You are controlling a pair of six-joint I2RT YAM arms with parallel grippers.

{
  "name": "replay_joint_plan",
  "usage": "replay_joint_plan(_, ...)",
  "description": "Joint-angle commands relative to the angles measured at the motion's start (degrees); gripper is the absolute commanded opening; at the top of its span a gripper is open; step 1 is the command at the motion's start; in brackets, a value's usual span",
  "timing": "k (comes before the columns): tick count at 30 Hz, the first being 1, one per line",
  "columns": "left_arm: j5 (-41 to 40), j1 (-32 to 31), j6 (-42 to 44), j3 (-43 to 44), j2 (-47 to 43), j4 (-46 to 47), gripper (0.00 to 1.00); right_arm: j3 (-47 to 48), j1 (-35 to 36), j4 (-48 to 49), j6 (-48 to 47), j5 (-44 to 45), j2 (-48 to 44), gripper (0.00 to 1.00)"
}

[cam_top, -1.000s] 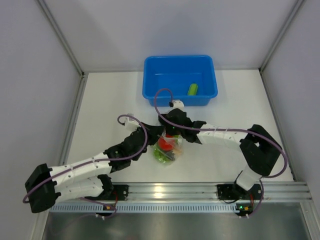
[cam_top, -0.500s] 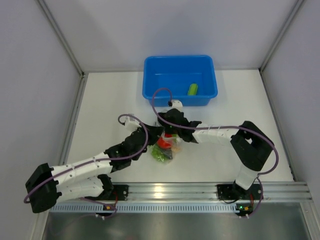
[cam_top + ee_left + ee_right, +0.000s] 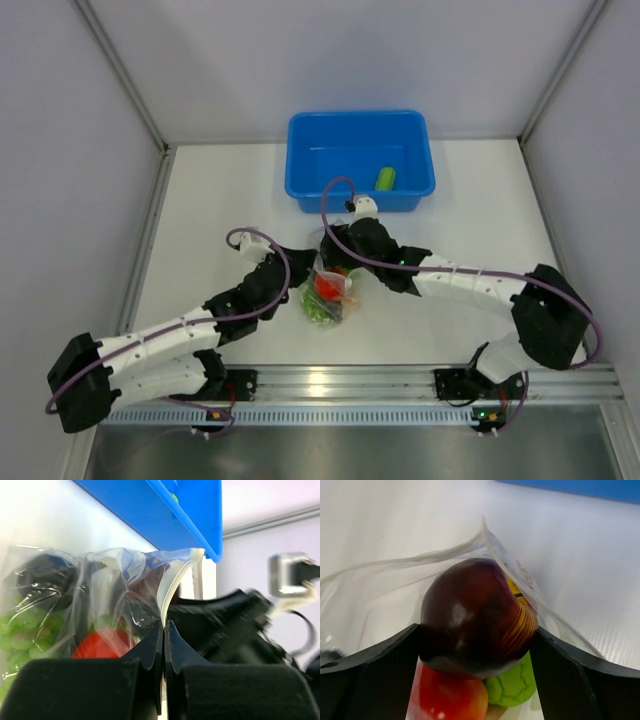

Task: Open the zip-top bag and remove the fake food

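The clear zip-top bag lies at mid-table with fake food inside. My left gripper is shut on the bag's white zip edge, holding the mouth up. Through the plastic show a red tomato and green grapes. My right gripper is in the bag's mouth, and both its fingers press the sides of a dark maroon ball. Under the ball sit the red tomato and a lime ball. From above, both grippers meet at the bag's top.
A blue bin stands just behind the bag, with one green piece in it. Its near wall is close above the left gripper. White walls close in the table at left, right and back.
The right arm's elbow has swung out to the right and its wrist shifted a little right. Its jaws have narrowed onto the maroon ball. The left gripper stays clamped on the bag's edge.
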Motion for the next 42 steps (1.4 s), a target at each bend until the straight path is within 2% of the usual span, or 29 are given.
replay_joint_plan(1, -2.95, 0.88, 2.77, 1.22, -1.54, -0.48, 0.00, -0.37, 1.80, -2.58, -4.04, -0.59, -5.76, 0.47)
replay_joint_plan(8, -4.89, 1.50, 3.83, 1.49, -3.12, -3.12, 0.00, 0.42, 2.42, -8.13, -6.68, -1.99, -13.67, 0.47)
replay_joint_plan(12, -5.42, 1.68, 3.56, 0.96, -4.26, -4.44, 0.00, 4.90, 2.33, -12.26, -8.26, 0.63, -16.49, 0.47)
replay_joint_plan(16, -5.33, 1.94, 3.12, 0.52, -5.49, -5.85, 0.00, 10.43, -0.56, -14.81, -11.77, 2.31, -15.45, 0.47)
replay_joint_plan(18, -5.07, 2.03, 3.04, 0.26, -5.93, -6.20, 0.00, 14.63, -2.67, -16.13, -12.57, 1.97, -12.47, 0.47)
replay_joint_plan(23, -4.63, 2.11, 2.60, -0.98, -8.13, -6.55, 0.00, 22.82, -13.04, -16.05, -14.24, -1.90, -3.77, 0.47)
replay_joint_plan(26, -4.98, 2.11, 2.33, -1.59, -9.01, -7.08, 0.00, 30.36, -17.61, -14.64, -15.03, -1.56, 4.23, 0.47)
replay_joint_plan(32, -4.28, 2.20, 2.86, -1.15, -10.15, -7.61, 0.00, 44.43, -23.51, -17.72, -17.84, 0.29, 21.09, 0.49)
replay_joint_plan(34, -4.28, 2.20, 3.74, -1.06, -10.85, -7.61, 0.00, 47.08, -24.91, -19.29, -18.46, 0.47, 24.27, 0.52)
replay_joint_plan(38, -4.37, 2.20, 4.35, -1.59, -12.61, -8.13, 0.00, 54.02, -26.24, -23.60, -19.51, 0.21, 31.39, 0.64)
replay_joint_plan(39, -4.28, 2.20, 4.44, -1.59, -13.22, -8.31, 0.00, 54.56, -26.41, -24.13, -19.60, 0.29, 31.84, 0.73)
replay_joint_plan(41, -4.02, 2.29, 4.79, -1.42, -13.76, -8.40, 0.00, 55.09, -26.59, -25.18, -19.60, 0.38, 32.20, 0.81)
replay_joint_plan(42, -3.93, 2.29, 5.23, -1.16, -14.11, -8.40, 0.00, 54.92, -26.59, -25.19, -19.69, 0.21, 31.50, 0.97)
